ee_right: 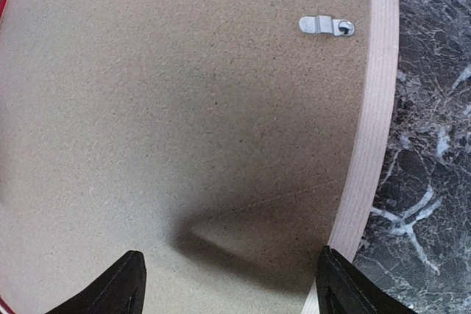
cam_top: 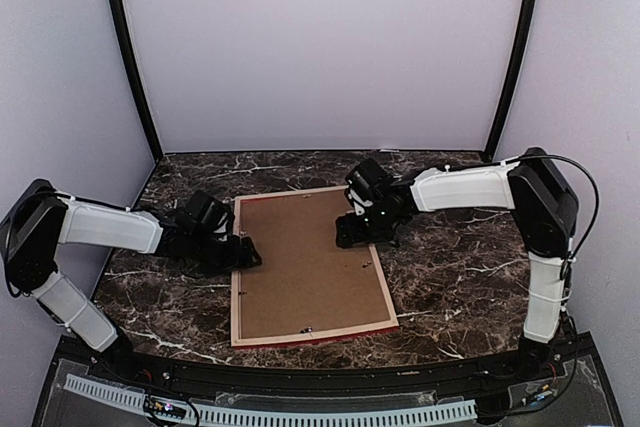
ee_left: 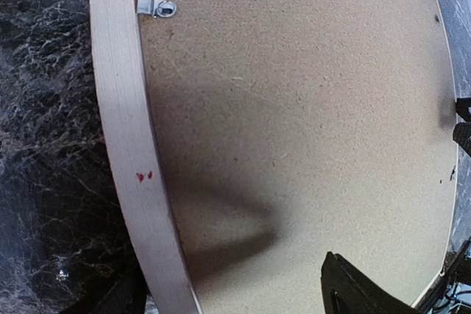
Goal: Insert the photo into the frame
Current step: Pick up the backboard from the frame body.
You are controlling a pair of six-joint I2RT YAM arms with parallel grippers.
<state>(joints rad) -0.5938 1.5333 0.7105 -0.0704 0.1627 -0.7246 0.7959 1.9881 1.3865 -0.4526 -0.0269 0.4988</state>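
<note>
From above, the frame (cam_top: 236, 292) lies face down in the middle of the dark marble table (cam_top: 450, 267), its pale wood back up and a strip of red showing along its near edge. A brown backing board (cam_top: 305, 262) fills its opening. The left gripper (cam_top: 241, 253) sits at the frame's left rail, about halfway along it. The right gripper (cam_top: 356, 231) is over the board, near the far part of the right rail. In the left wrist view, the left gripper (ee_left: 229, 270) stands wide open. One dark finger (ee_left: 357, 292) is above the backing board (ee_left: 294, 123), and the other is low at the outer side of the frame's pale rail (ee_left: 125, 145), so the rail runs between them. The rail carries a few red flecks, a small metal turn clip (ee_left: 158, 7) lies at its inner edge, and the table (ee_left: 51, 145) shows beyond it. In the right wrist view, the right gripper (ee_right: 229, 254) is also spread wide. The left fingertip hangs over the backing board (ee_right: 184, 108), the right one over the frame's rail (ee_right: 372, 130). Whether they touch the frame cannot be told. A metal turn clip (ee_right: 326, 26) lies just inside that rail, with the table (ee_right: 430, 145) past it.
</note>
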